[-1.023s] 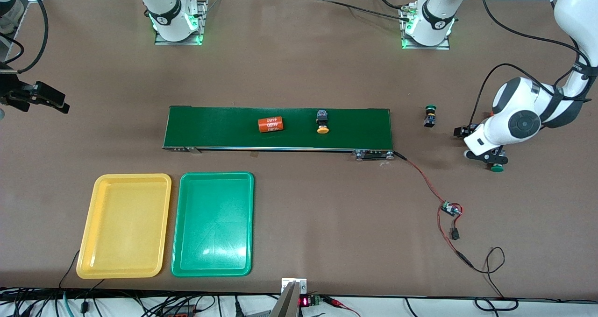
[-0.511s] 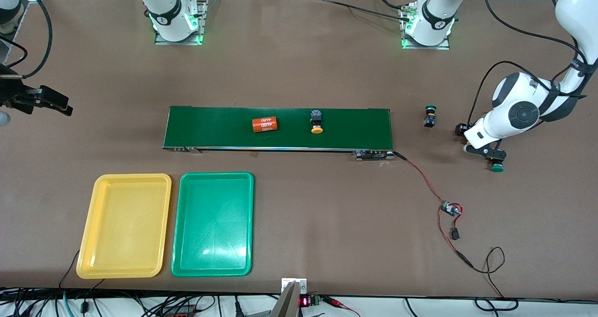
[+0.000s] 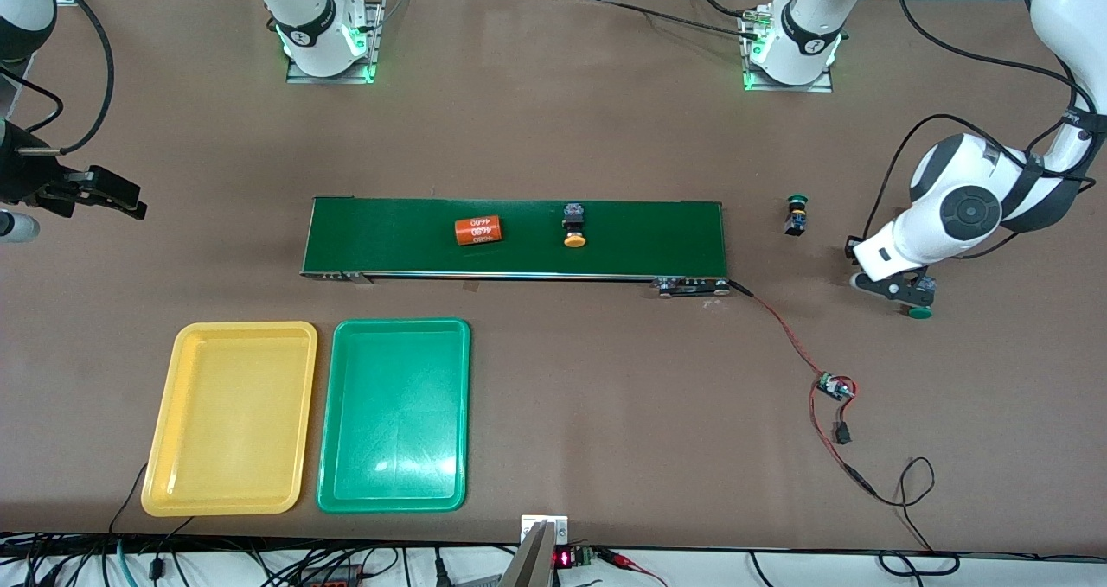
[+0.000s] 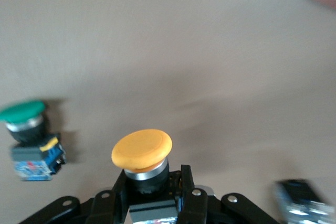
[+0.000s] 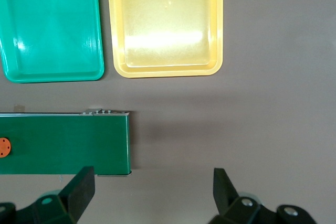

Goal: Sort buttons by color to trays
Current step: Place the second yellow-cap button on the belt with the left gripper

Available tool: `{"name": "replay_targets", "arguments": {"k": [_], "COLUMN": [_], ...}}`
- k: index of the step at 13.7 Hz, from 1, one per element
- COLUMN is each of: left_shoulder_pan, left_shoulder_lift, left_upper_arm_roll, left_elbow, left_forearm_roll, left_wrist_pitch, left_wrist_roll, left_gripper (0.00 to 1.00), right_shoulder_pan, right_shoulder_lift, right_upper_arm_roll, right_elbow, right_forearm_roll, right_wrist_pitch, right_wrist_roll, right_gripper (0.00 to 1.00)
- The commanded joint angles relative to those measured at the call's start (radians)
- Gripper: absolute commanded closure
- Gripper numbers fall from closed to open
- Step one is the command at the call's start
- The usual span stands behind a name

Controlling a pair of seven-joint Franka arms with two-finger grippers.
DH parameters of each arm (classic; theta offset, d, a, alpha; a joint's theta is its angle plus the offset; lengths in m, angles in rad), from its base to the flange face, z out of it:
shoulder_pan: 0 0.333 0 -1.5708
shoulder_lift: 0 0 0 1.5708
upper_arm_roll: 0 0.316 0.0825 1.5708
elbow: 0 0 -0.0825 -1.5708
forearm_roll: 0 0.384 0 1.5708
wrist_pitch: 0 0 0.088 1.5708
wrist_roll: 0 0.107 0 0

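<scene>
1. The left hand point(image 4: 153, 184) is clamped on a held yellow button point(image 4: 142, 150), its fingers pressed against the dark body behind the cap. This leaves the cap free and the button on its side, which likely suits setting it down cleanly.
2. In the front view the left hand point(image 3: 899, 289) is low over the bench point(image 3: 553, 137) near the edge at the left arm's end. A green button point(image 3: 922, 313) sits just beside it, and the left wrist view shows this one point(image 4: 26, 129) resting on the bench apart from the fingers.
3. A second green button point(image 3: 796, 213) stands between the left hand and the end of the green belt point(image 3: 657, 237).
4. A yellow button on the belt point(image 3: 573, 226) lies with an orange cylinder point(image 3: 479, 230) near it. The belt probably feeds items toward the right arm's end.
5. The yellow tray point(image 3: 229, 418) and green tray point(image 3: 393, 414) sit side by side, both empty, near the bench edge closest to the front camera and toward the right arm's corner. That puts them within the right arm's reach, so no sorting is done yet.
6. The right hand point(image 3: 112, 198) waits over the bench edge at its own end, with its fingers spread wide point(image 5: 152, 182), looking down on the belt's end and both trays.
7. Hidden or unclear:
   - From the front, the left hand covers the held yellow button entirely.
   - The left wrist view is smeared, and a pale object at its corner cannot be identified.
   - The right arm is cut off by the frame edge.
</scene>
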Motion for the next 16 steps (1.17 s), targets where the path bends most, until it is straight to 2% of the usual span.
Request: {"name": "replay_targets", "arguments": {"k": [1, 3, 6, 8, 10, 13, 14, 16], "left_shoulder_pan": [-0.085, -0.219, -0.427, -0.562, -0.703, -0.831, -0.848, -0.836], "left_shoulder_lift": [0.005, 0.030, 0.101, 0.155, 0.155, 0.159, 0.157, 0.152], "left_upper_arm_roll": [-0.095, -0.088, -0.075, -0.037, 0.045, 0.125, 0.139, 0.140], "left_elbow": [0.142, 0.224, 0.251, 0.294, 0.314, 0.313, 0.314, 0.316], "left_forearm_roll": [-0.111, -0.216, -0.215, -0.214, -0.213, -0.210, -0.210, -0.218], "left_wrist_pitch": [-0.158, -0.188, -0.182, -0.178, -0.175, -0.148, -0.148, -0.152], "left_wrist_roll": [-0.001, -0.074, -0.424, -0.563, -0.669, -0.735, -0.758, -0.766], "left_gripper": [0.79, 0.79, 0.79, 0.79, 0.79, 0.78, 0.67, 0.00], "right_shoulder_pan": [-0.003, -0.009, -0.002, -0.002, -0.016, -0.020, -0.020, -0.013], "right_shoulder_lift": [0.002, 0.004, 0.004, 0.001, 0.014, 0.033, 0.040, 0.056], "right_upper_arm_roll": [0.003, 0.003, 0.003, 0.004, 0.001, -0.005, -0.005, -0.002], "right_elbow": [0.015, 0.013, 0.013, 0.012, 0.012, 0.012, 0.012, 0.012], "right_forearm_roll": [-0.013, -0.011, -0.011, -0.011, 0.001, -0.005, -0.001, 0.001], "right_wrist_pitch": [-0.004, -0.004, -0.008, -0.017, -0.011, -0.002, -0.002, -0.002], "right_wrist_roll": [0.003, 0.003, 0.003, 0.001, 0.004, 0.004, 0.004, 0.000], "right_gripper": [0.00, 0.00, 0.00, 0.00, 0.00, 0.00, 0.00, 0.00]}}
